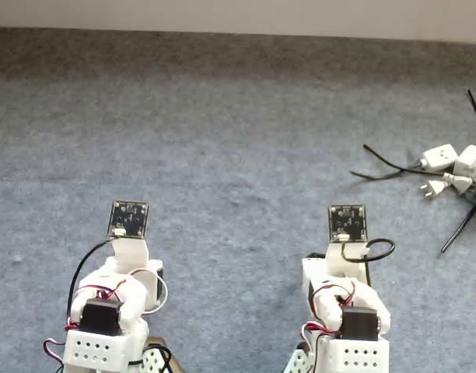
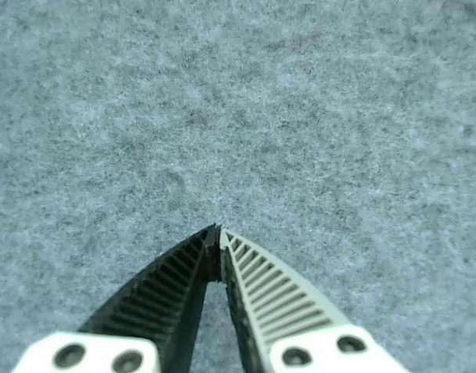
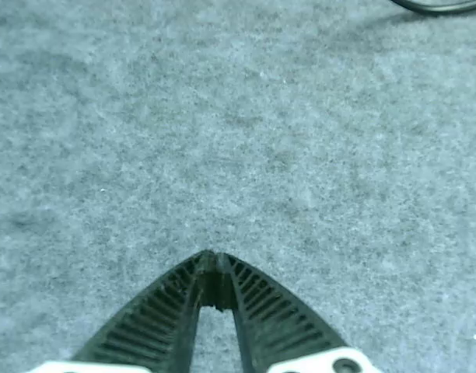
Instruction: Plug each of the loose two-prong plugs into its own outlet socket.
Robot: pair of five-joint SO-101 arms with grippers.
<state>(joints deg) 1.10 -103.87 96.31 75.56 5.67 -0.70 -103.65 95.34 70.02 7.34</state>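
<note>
- The left gripper (image 2: pixel 218 233) and the right gripper (image 3: pixel 211 256) were pressed together, empty; I judged nothing begun.
- The plugs and sockets (image 1: pixel 456 167) lay tangled, well apart from the right gripper; next I must open it there.

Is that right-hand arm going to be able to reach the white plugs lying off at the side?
Probably, though it looks a stretch. Only bare grey carpet lies between the right arm and the white plugs, far out at the picture's edge. Its fingers are shut.
</note>
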